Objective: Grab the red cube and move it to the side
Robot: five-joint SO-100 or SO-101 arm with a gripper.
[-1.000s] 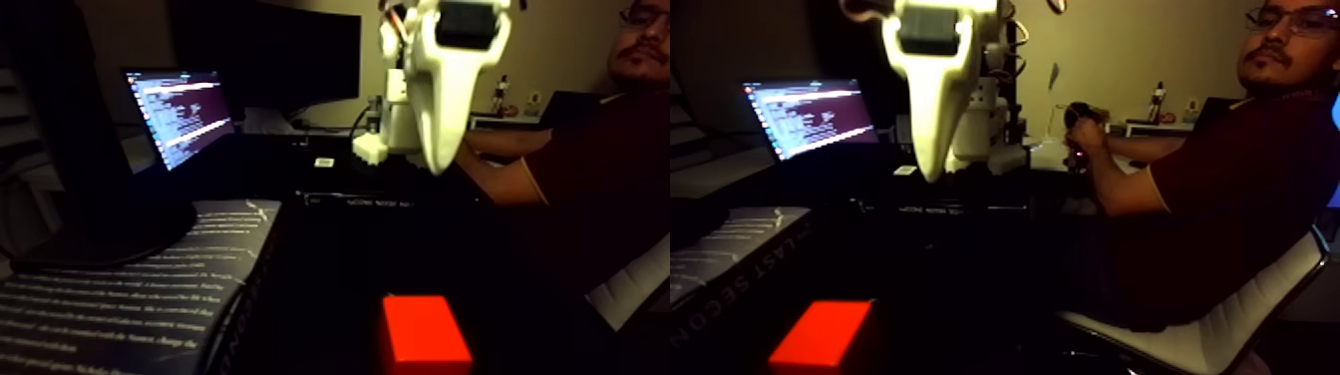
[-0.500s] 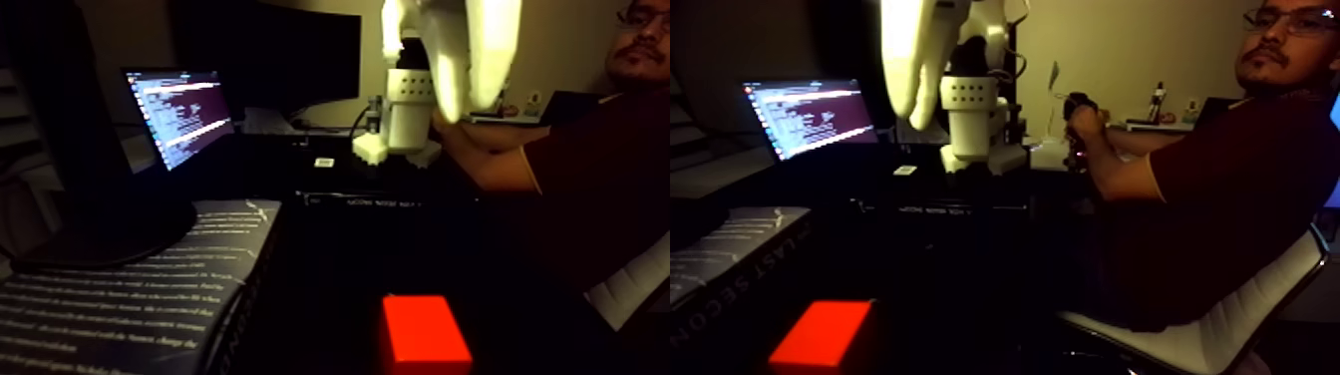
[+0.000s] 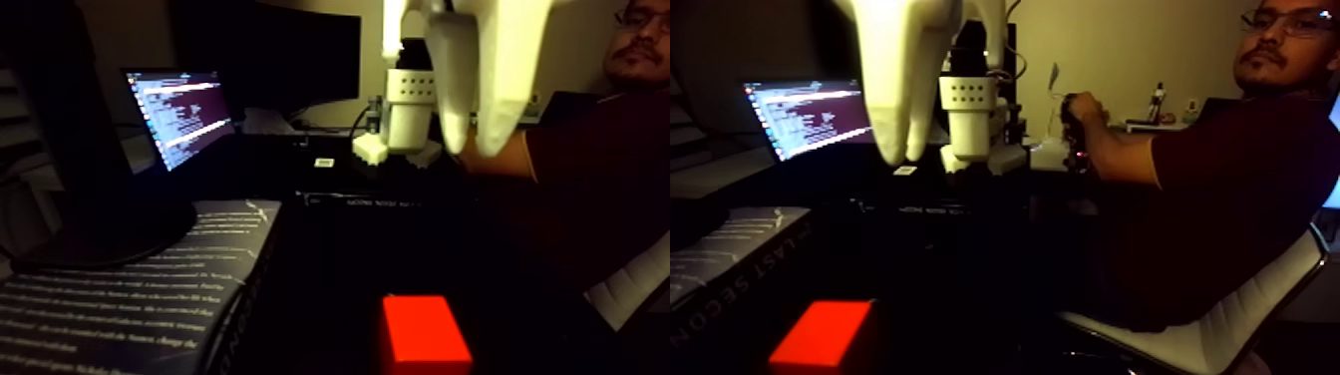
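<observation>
While the room is dim, the fixed view, a side-by-side pair, reads clearly enough from its left edge: a book [image 3: 130, 289] with lines of pale print lies low on the left, a lit laptop [image 3: 179, 115] stands behind it, and the red cube [image 3: 424, 332] sits alone on the dark table near the bottom edge, just right of the book. High above the cube hangs the white gripper [image 3: 477, 150], blurred; its two fingers point down with a narrow gap between them, so it looks slightly parted and holds nothing. Further right a person [image 3: 1226, 189] sits in a chair, one hand on a controller. The likely trouble is alignment: the gripper hangs a little right of the cube and well above it, and with so slim a gap a descent could land a fingertip on the top face and knock the block away unless the fingers spread first. Against the picture half a second ago, the gripper has dropped lower and looms larger; the cube has not moved.
</observation>
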